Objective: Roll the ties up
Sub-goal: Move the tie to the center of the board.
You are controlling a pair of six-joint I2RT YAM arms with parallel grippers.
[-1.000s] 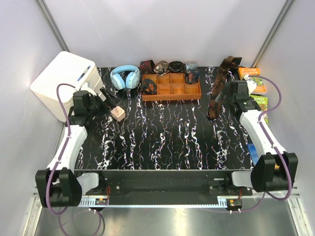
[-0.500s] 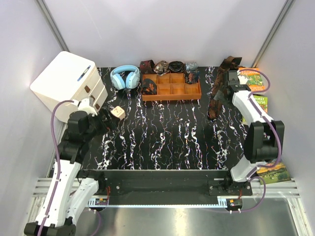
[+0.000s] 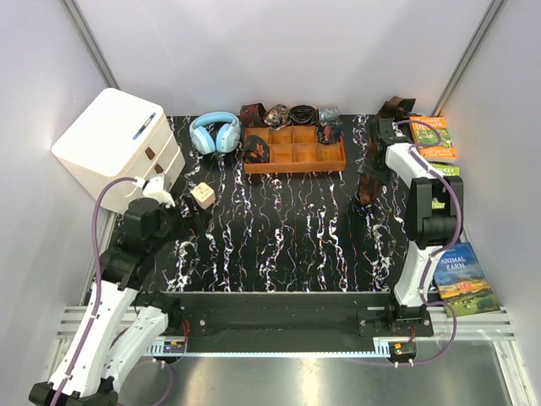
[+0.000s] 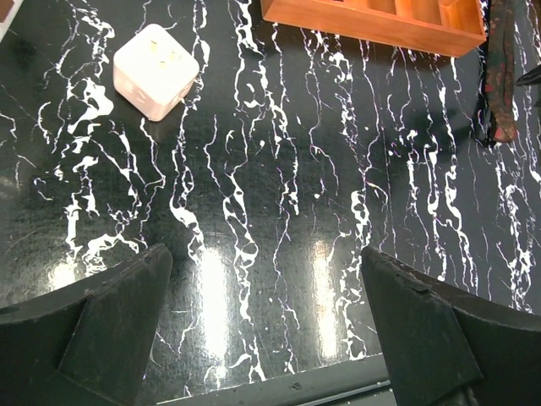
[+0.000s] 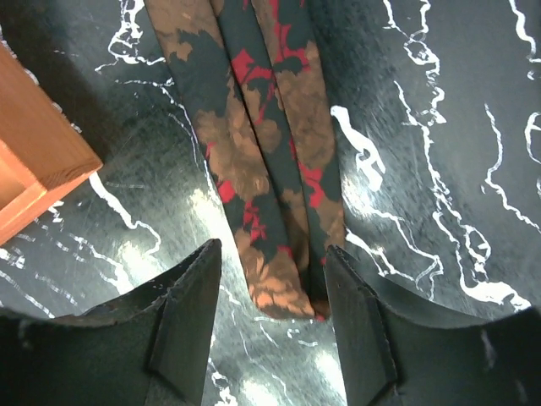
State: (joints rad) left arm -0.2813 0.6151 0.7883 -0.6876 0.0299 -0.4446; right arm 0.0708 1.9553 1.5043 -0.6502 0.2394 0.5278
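A long tie [image 3: 372, 156], dark with reddish-tan blotches, lies stretched out at the right of the table, beside the orange-brown wooden tray [image 3: 294, 167]. My right gripper [image 3: 368, 182] hangs over its near end. In the right wrist view the folded tie [image 5: 262, 169] ends between the two black fingers [image 5: 190, 313], with a gap on each side; the right gripper [image 5: 272, 317] is open. My left gripper [image 3: 188, 216] is wide open over bare tabletop, nothing between its fingers [image 4: 110, 313]. In the left wrist view the left gripper [image 4: 266, 330] points toward the tray [image 4: 372, 24] and the tie [image 4: 499, 76].
A pink cube [image 3: 201, 194] sits near the left gripper. A white drawer unit [image 3: 114, 144] and blue headphones [image 3: 214, 131] stand at the back left. Rolled fabric items [image 3: 287, 112] line the back of the tray. Books [image 3: 435, 135] lie along the right edge.
The right arm has reared up and brought its gripper over the tie's near end, its jaws narrowing. The left arm has drawn back toward the near edge, away from the drawer unit.
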